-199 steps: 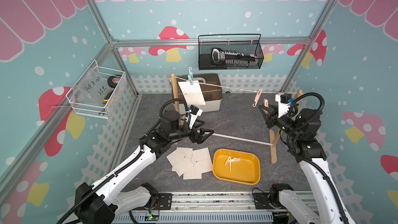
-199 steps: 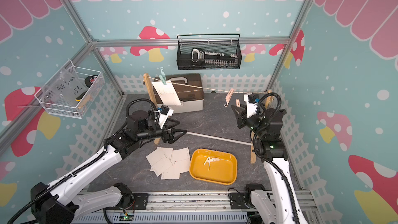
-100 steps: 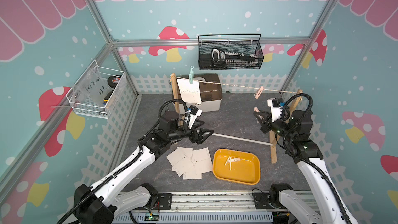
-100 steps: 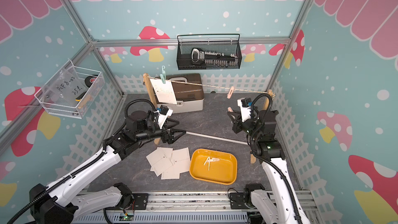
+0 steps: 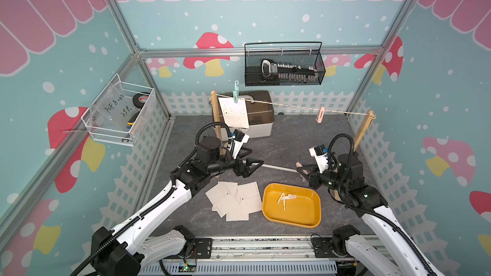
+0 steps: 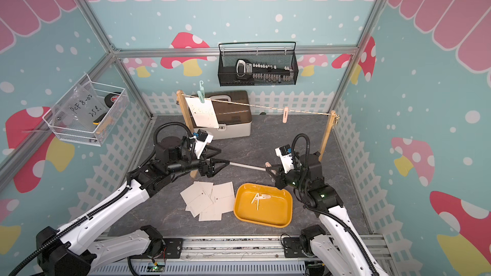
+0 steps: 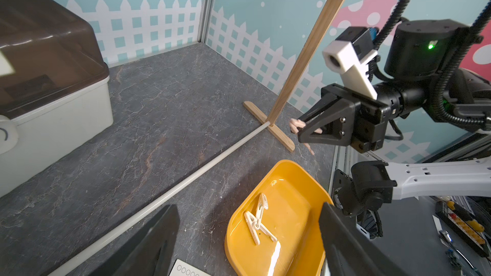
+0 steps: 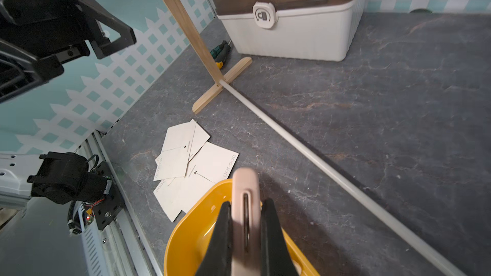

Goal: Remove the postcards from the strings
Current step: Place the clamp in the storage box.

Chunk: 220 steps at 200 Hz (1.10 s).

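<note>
Right gripper [image 8: 245, 203] is clamping a pink clothespin [image 8: 244, 181] high above the yellow tray [image 5: 300, 209] rim, while the left gripper [image 5: 252, 159] is hanging wide open just behind the tray. One postcard [image 5: 235, 112] is dangling from the string [image 5: 292, 105] well behind the tray; the loose postcards [image 5: 247, 197] are lying right beside it.

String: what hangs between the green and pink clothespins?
Only part of the postcard under the green clothespin; then bare string to the pink clothespin, in both top views.
</note>
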Each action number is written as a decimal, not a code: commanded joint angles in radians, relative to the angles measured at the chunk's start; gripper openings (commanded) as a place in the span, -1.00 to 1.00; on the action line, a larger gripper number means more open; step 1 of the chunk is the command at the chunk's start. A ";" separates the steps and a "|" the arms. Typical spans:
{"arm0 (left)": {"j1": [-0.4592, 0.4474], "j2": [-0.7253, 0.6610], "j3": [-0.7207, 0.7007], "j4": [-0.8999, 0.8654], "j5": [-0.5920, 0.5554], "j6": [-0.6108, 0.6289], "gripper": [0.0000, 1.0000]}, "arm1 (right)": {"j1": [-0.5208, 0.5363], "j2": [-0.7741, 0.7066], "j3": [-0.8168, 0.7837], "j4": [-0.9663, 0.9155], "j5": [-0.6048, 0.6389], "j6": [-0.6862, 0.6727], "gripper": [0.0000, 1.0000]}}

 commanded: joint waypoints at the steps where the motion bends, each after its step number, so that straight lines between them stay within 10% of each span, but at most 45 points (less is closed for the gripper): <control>1: -0.007 -0.008 -0.009 0.016 0.010 0.036 0.75 | 0.029 -0.017 -0.043 0.012 0.041 0.072 -0.98; 61: -0.006 -0.015 -0.011 0.011 0.004 0.042 0.74 | 0.038 -0.021 -0.081 -0.031 0.079 0.086 -0.51; 220: -0.006 -0.015 -0.012 0.005 -0.002 0.048 0.75 | 0.038 -0.094 0.069 0.010 0.268 0.090 -0.15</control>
